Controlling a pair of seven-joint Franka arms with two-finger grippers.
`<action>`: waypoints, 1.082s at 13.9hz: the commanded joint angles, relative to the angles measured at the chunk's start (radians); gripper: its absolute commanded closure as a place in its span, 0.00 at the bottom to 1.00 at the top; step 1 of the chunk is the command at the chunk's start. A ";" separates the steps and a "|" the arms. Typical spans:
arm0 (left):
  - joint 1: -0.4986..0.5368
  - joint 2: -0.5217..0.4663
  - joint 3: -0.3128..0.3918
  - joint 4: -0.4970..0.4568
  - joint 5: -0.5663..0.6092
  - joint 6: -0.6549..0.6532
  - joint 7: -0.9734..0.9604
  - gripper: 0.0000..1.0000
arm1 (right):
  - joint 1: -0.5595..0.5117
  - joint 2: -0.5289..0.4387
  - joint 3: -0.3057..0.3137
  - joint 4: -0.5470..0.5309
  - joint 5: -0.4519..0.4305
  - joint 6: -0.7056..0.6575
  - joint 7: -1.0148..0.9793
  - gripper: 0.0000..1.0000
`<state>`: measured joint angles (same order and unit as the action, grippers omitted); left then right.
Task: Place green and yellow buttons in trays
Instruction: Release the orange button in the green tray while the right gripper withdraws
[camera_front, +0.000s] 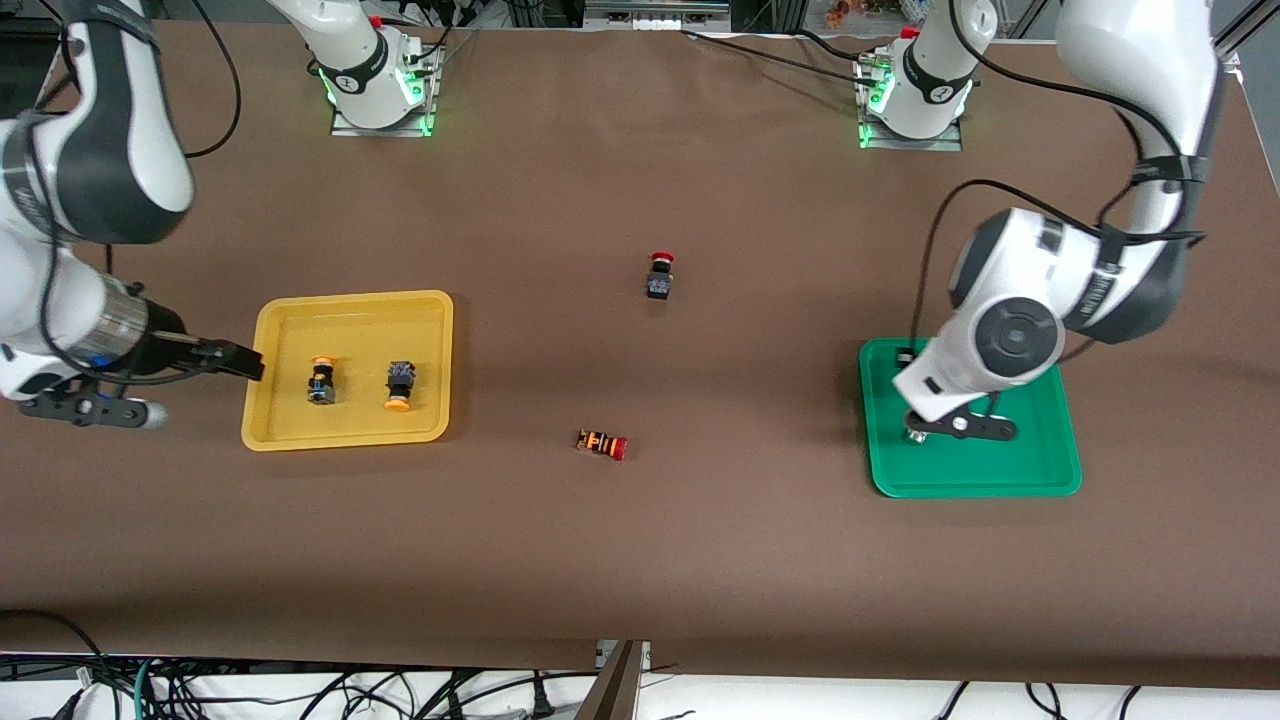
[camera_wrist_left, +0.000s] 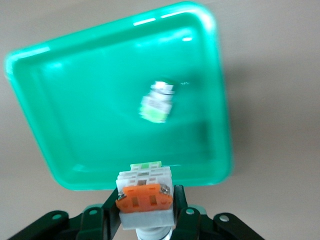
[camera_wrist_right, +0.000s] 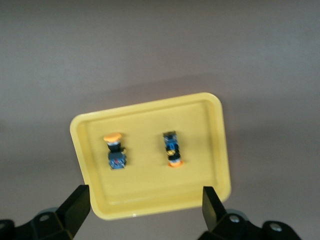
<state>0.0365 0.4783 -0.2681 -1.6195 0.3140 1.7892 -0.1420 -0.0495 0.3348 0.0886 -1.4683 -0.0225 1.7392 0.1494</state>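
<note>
The green tray lies at the left arm's end of the table. My left gripper hangs over it, shut on a silver-white switch with an orange block. A second silver-white switch with a light-green block lies in the green tray. The yellow tray lies at the right arm's end and holds two black switches with yellow-orange caps; both also show in the right wrist view. My right gripper is open and empty over the yellow tray's outer rim.
A black switch with a red cap stands mid-table. An orange-striped switch with a red cap lies nearer the front camera, between the trays. Both arm bases stand at the table's top edge.
</note>
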 joint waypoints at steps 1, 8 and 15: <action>0.112 0.058 -0.013 0.003 0.036 0.100 0.247 0.80 | -0.053 0.026 0.007 0.155 0.016 -0.140 -0.100 0.01; 0.204 0.204 -0.016 -0.026 0.034 0.239 0.410 0.70 | 0.017 -0.181 -0.176 -0.026 0.015 -0.055 -0.275 0.01; 0.209 0.088 -0.043 -0.001 -0.004 0.162 0.401 0.00 | 0.166 -0.226 -0.380 -0.049 0.021 -0.102 -0.300 0.01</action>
<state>0.2347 0.6765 -0.2813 -1.6214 0.3220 2.0176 0.2524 0.0905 0.1198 -0.2593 -1.5283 -0.0216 1.6667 -0.1345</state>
